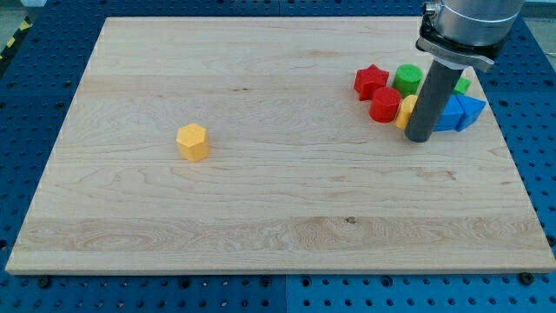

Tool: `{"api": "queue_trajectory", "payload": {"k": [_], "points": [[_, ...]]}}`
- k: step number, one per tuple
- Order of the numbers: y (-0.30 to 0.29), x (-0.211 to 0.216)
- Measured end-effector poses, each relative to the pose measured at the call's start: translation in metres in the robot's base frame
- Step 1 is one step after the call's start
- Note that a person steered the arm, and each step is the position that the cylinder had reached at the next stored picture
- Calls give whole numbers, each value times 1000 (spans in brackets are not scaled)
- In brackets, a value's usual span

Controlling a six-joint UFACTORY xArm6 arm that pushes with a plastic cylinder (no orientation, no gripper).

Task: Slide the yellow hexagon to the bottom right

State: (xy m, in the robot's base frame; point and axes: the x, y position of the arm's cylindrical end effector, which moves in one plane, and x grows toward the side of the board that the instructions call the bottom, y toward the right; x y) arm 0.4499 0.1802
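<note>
Nearest the view's bottom: bare board (pixel 261 248), w/ its front edge just below and blue pegboard (pixel 26 104) beyond. The bottom right corner is free of blocks, so there's room to finish there, but the edges are close on 2 sides; an overshoot could probably send the block off the wood.

Next up, mid-left: yellow hexagon (pixel 193 142), alone, well apart from every other block and from my tip. It looks like a small rigid plastic piece, prob. light and easy to slide on smooth wood. No grasp possible: the arm ends in a plain rod w/ no jaws to open or close, and it holds nothing. So "taking hold" means contact point. For travel toward the bottom right I'd press on the upper-left faces, centred, since an off-centre push on a light hex would likely spin it or let it slip off the rod.

The path from hexagon to corner runs diagonally across clear wood, nothing in the way.

Farther, view's right: my tip (pixel 420 137) sits at the cluster, just beside a 2nd yellow block (pixel 405 110), mostly hidden behind the rod. Around it: red block (pixel 384 104), red star (pixel 371 81), green block (pixel 407 78), blue block (pixel 462 112), another bit of green (pixel 462 85) behind the rod.

Getting to the hexagon means a long run to the left, ideally circling above it before pushing.
</note>
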Motion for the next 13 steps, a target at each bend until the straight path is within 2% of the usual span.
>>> {"api": "queue_trajectory", "payload": {"k": [1,2,3,5,7,8,9,10,11,12,13], "points": [[0,1],[-12,46],[-63,96],[-180,77],[-192,84],[-259,96],[-343,86],[-384,30],[-373,11],[-361,21],[-333,12]]}}
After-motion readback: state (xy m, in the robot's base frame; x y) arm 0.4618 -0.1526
